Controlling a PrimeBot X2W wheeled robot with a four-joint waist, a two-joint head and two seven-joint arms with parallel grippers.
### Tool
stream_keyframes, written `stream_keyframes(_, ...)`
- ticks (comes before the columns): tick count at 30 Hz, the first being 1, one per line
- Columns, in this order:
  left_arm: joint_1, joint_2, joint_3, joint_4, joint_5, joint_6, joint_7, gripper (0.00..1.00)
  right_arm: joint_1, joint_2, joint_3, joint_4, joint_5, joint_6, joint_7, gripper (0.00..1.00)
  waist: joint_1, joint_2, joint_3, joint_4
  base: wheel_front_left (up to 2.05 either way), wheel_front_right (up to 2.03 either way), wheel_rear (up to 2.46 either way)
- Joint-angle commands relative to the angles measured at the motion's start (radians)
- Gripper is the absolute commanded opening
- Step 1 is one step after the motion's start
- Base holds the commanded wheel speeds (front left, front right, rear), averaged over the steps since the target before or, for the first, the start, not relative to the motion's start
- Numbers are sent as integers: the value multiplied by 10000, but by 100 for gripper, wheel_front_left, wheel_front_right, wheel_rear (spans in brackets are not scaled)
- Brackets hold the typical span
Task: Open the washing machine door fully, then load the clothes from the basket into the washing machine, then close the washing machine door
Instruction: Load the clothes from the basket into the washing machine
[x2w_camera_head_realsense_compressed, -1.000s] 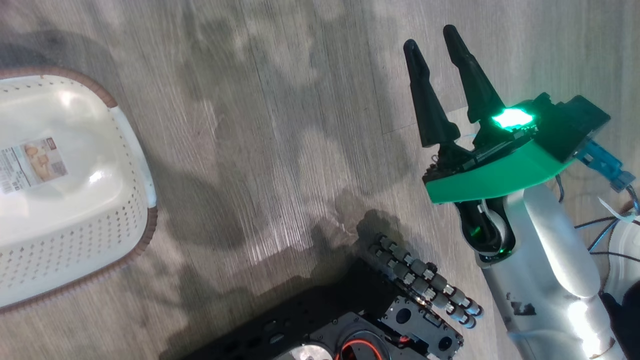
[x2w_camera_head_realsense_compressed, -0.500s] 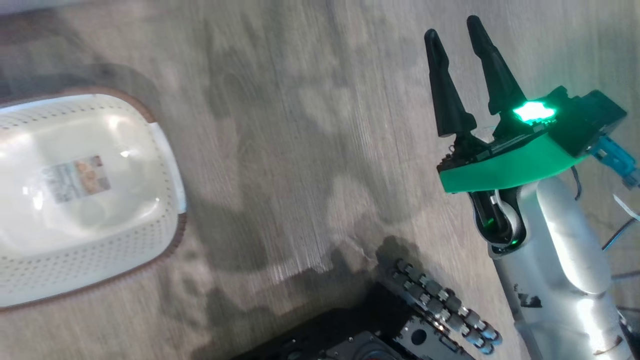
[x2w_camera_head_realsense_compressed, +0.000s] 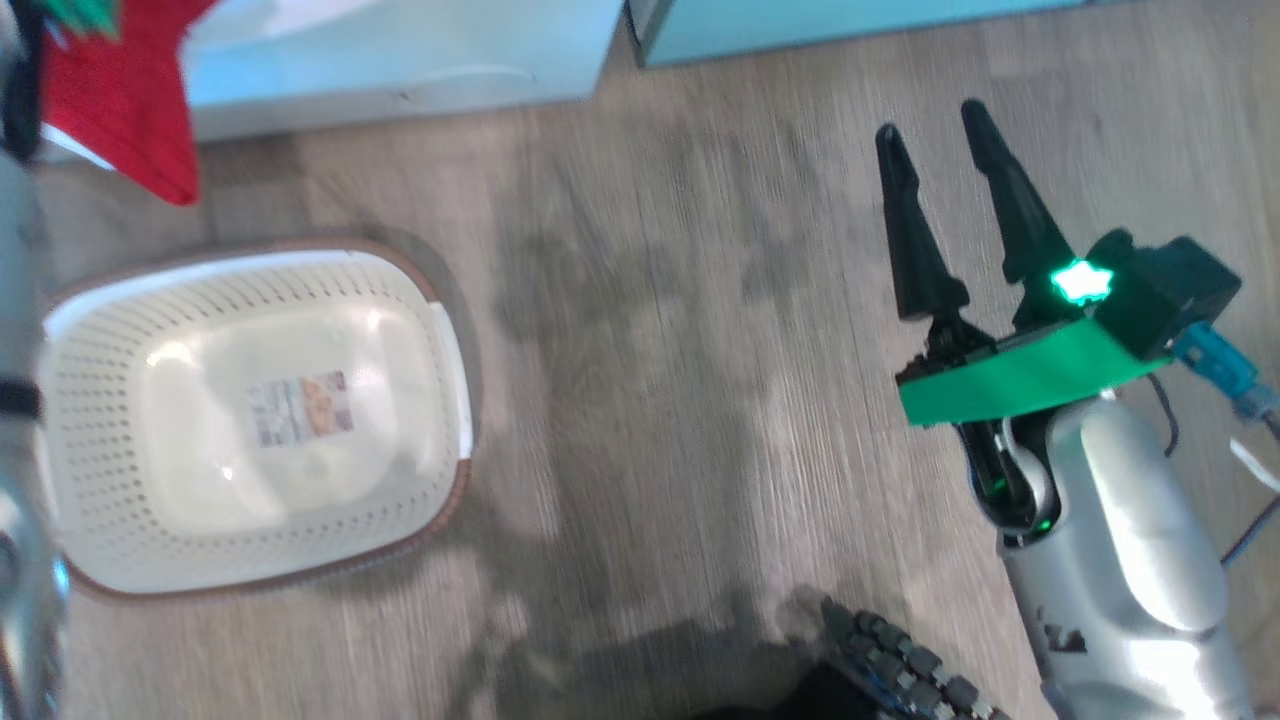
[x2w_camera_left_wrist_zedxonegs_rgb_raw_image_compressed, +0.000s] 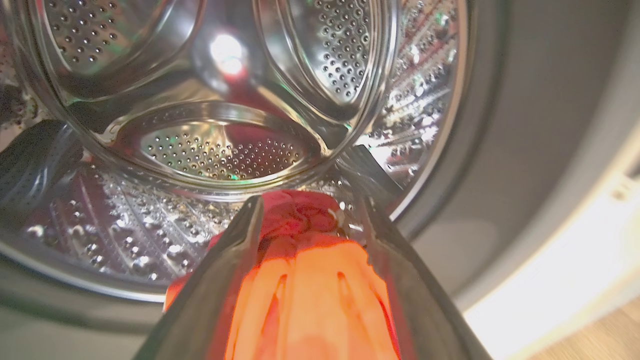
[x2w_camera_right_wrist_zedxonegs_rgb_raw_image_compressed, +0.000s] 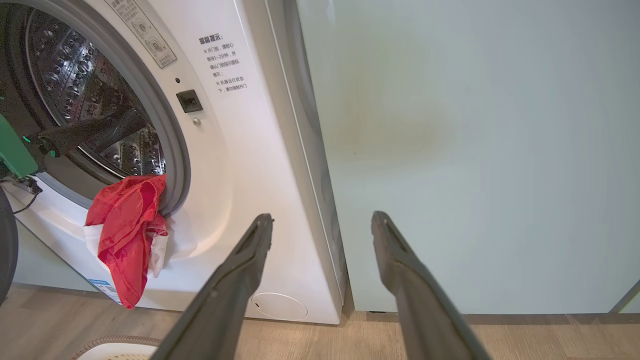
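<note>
- Clothes (x2w_camera_right_wrist_zedxonegs_rgb_raw_image_compressed: 127, 225), red with a white piece, hang over the lower lip of the washing machine (x2w_camera_right_wrist_zedxonegs_rgb_raw_image_compressed: 235, 150) mouth; part lies inside, the rest drops down its front.
- Left gripper (x2w_camera_left_wrist_zedxonegs_rgb_raw_image_compressed: 307, 210) reaches into the drum (x2w_camera_left_wrist_zedxonegs_rgb_raw_image_compressed: 225, 150), fingers spread wide, with red cloth lying between them; I judge it is not pinching anything.
- To do this step well I would push the bundle low and straight, deep past the grey ring (x2w_camera_right_wrist_zedxonegs_rgb_raw_image_compressed: 181, 150), so that nothing remains on the lip where the door could trap it.
- Basket (x2w_camera_head_realsense_compressed: 250, 420) stands on the floor (x2w_camera_head_realsense_compressed: 650, 400) in front, empty, so I judge the loading nearly finished.
- Right gripper (x2w_camera_head_realsense_compressed: 950, 170) hangs over bare floor, well apart from the basket, fingers parted and holding nothing; its pale forearm (x2w_camera_head_realsense_compressed: 1130, 560) rises from the lower right, and the fingers point toward the green cabinet (x2w_camera_right_wrist_zedxonegs_rgb_raw_image_compressed: 475, 150).
</note>
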Motion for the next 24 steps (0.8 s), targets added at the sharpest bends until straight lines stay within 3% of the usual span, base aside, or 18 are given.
stream_keyframes(1, 219, 356, 210, -504, -46, 47, -46, 100, 342, 18, 108, -245, -64, 0, -92, 100, 0, -1, -663, 343, 0, 0, 0)
stream_keyframes(6, 2611, 56, 399, -2268, -47, 53, -47, 100, 775, 18, -33, -151, -323, 0, -92, 100, 0, -1, -1417, 592, 0, 0, 0)
stream_keyframes(13, 5770, -582, 918, -5096, 249, 640, -47, 100, 1318, -75, -236, -219, -612, 0, -92, 100, 0, -1, -1808, 957, 0, 0, 0)
stream_keyframes(24, 8931, -1720, 1438, -7664, 1167, 1440, -47, 100, 1759, -126, -201, -281, -630, 0, -92, 100, 0, -1, -1970, 1102, 0, 0, 0)
